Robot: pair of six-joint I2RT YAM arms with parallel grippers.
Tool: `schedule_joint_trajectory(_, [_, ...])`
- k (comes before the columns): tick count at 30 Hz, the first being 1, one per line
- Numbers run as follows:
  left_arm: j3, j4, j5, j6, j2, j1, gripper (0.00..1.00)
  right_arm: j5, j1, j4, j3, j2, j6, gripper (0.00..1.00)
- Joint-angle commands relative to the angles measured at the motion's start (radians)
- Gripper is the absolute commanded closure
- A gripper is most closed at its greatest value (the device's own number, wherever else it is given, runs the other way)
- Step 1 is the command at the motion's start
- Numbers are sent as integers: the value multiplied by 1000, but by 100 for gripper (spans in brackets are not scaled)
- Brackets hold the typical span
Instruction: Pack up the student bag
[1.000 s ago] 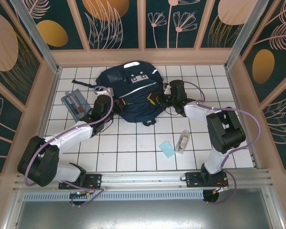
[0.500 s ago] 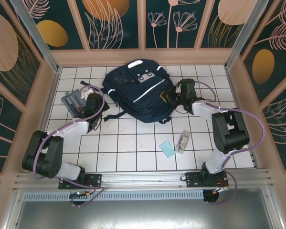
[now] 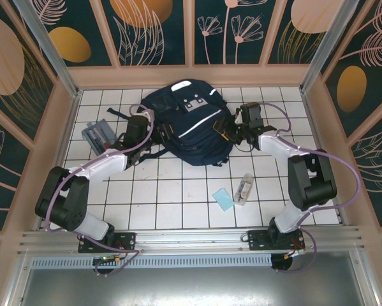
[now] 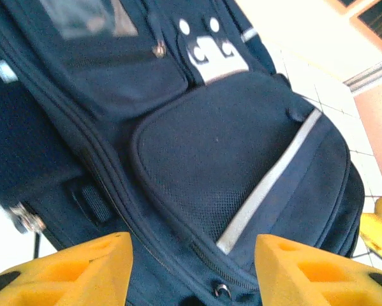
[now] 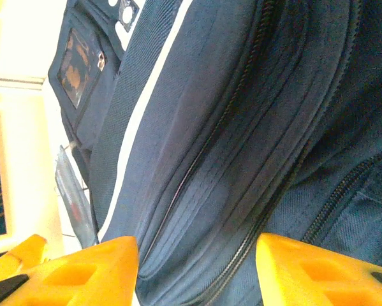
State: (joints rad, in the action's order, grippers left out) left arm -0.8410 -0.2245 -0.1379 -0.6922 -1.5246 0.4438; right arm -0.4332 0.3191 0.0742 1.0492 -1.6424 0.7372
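bag: student bag (image 3: 189, 127) is lying flat at the far middle of the surface (image 3: 178, 191) | jaws: we are flanking it left and right, left jaws and right jaws both open, gripping nothing | why: probably bracketing it for unzipping

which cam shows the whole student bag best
top external: it takes in the whole student bag, lying on the tiled table, outline and straps included. left wrist is a close-up of its front pocket and white stripe; right wrist gives side zippers, too close for the shape.
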Motion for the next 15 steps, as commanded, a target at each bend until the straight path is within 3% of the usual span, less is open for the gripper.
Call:
schedule_joint_trajectory(1, [45, -44, -60, -84, -30, 46, 44, 52, 41, 114, 67, 44, -114, 51])
schedule_joint_trajectory(9, [15, -113, 21, -158, -127, 74, 38, 49, 103, 88, 122, -17, -101, 53])
schedule_joint_trajectory(15, [7, -220, 2, -248, -248, 75, 34, 40, 92, -90, -1, -102, -7, 51])
